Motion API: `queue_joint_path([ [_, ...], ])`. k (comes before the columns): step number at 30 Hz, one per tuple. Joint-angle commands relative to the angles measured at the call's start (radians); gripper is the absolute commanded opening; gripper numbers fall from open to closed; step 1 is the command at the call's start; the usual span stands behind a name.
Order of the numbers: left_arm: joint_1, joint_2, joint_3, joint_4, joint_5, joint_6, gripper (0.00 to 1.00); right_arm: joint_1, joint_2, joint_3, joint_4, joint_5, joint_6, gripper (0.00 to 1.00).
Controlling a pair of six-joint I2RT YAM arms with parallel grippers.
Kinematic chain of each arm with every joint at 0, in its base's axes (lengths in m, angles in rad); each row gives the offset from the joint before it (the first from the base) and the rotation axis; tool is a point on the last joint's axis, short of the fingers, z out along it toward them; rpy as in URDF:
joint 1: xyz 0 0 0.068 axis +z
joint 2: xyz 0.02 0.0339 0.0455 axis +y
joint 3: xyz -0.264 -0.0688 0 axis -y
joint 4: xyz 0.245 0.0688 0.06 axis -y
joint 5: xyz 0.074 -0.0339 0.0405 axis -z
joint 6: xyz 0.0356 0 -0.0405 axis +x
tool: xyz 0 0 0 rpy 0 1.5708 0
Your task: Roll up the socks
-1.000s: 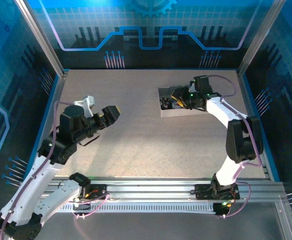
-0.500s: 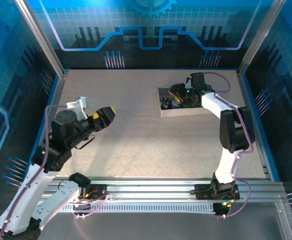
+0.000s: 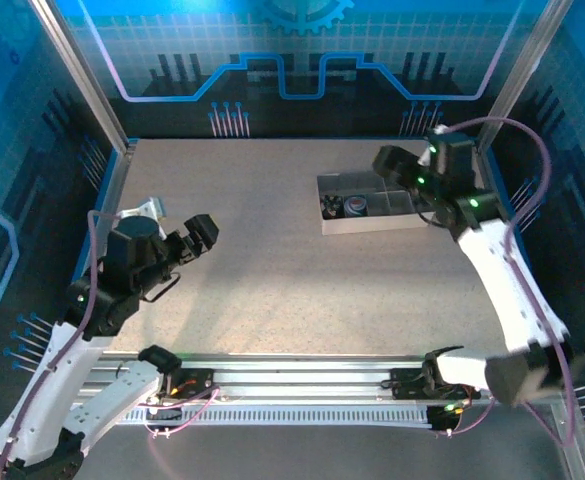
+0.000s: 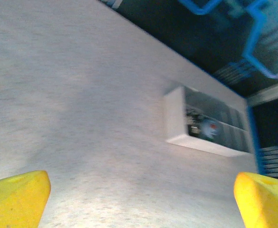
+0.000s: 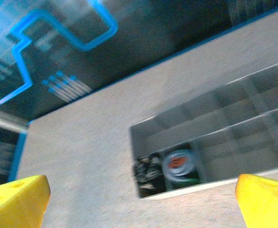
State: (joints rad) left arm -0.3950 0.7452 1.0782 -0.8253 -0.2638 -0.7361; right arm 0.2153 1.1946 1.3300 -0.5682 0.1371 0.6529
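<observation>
While both claws hang released and empty, the blue-grey sock and the black sock sit side by side at the left end of the grey tray, on the far right of the worktop. I cannot tell whether a divider stands between them.

Left claw: jaws wide, over bare worktop at the near left, well apart from the tray.
Right claw: jaws wide, raised near the tray's far edge, touching nothing.

Handling, as judged: both socks are light, soft and limp. The blue-grey one reads as a round bundle with its orange-red toe at the centre. The black one looks like a looser lump. Neither is fragile or slippery, but a roll may spring open if pinched by an outer layer. Best hold would be from above, across the whole bundle, with the jaws clear of the tray walls.

Change against the earlier frames: the right claw was low over the tray's left end, covering the socks, with its jaws narrower. It has since lifted, drawn back to the right and spread. The left arm has pulled a little toward the near left. The socks are now uncovered in the overhead view.
</observation>
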Motion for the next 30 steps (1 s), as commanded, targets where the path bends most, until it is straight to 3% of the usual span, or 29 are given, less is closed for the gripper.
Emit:
queue_joint_path([
  [1, 0.007, 0.027, 0.031, -0.274, -0.380, -0.128, 0.99, 0.015, -0.190, -0.289, -0.015, 0.307, -0.164, 1.00],
  [3, 0.008, 0.012, -0.057, -0.187, -0.497, -0.021, 0.99, 0.037, -0.371, -0.575, 0.261, 0.461, -0.284, 1.00],
  [4, 0.007, -0.015, -0.141, -0.048, -0.486, 0.165, 0.99, 0.041, -0.460, -0.728, 0.433, 0.479, -0.408, 1.00],
  [5, 0.006, -0.041, -0.215, 0.045, -0.470, 0.295, 0.99, 0.042, -0.532, -0.850, 0.570, 0.467, -0.507, 1.00],
  [6, 0.006, -0.056, -0.265, 0.101, -0.481, 0.340, 0.99, 0.042, -0.576, -0.921, 0.644, 0.452, -0.568, 1.00],
  [8, 0.007, -0.092, -0.384, 0.254, -0.484, 0.472, 0.99, 0.036, -0.600, -1.017, 0.709, 0.408, -0.639, 1.00],
  [12, 0.022, -0.112, -0.578, 0.516, -0.472, 0.597, 0.99, 0.017, -0.444, -1.045, 0.742, 0.355, -0.614, 1.00],
  [20, 0.185, 0.038, -0.771, 0.935, -0.272, 0.641, 0.99, -0.044, 0.091, -1.030, 1.365, 0.132, -0.681, 1.00],
  [22, 0.238, 0.097, -0.806, 1.071, -0.209, 0.634, 0.99, -0.058, 0.191, -0.996, 1.451, 0.090, -0.718, 1.00],
  [24, 0.295, 0.179, -0.830, 1.226, -0.157, 0.614, 0.99, -0.093, 0.275, -0.984, 1.500, 0.058, -0.690, 1.00],
  [26, 0.336, 0.268, -0.833, 1.341, -0.104, 0.589, 0.99, -0.114, 0.357, -1.028, 1.663, 0.026, -0.676, 1.00],
  [30, 0.364, 0.448, -0.803, 1.493, -0.050, 0.586, 0.99, -0.120, 0.352, -1.024, 1.649, 0.052, -0.664, 1.00],
])
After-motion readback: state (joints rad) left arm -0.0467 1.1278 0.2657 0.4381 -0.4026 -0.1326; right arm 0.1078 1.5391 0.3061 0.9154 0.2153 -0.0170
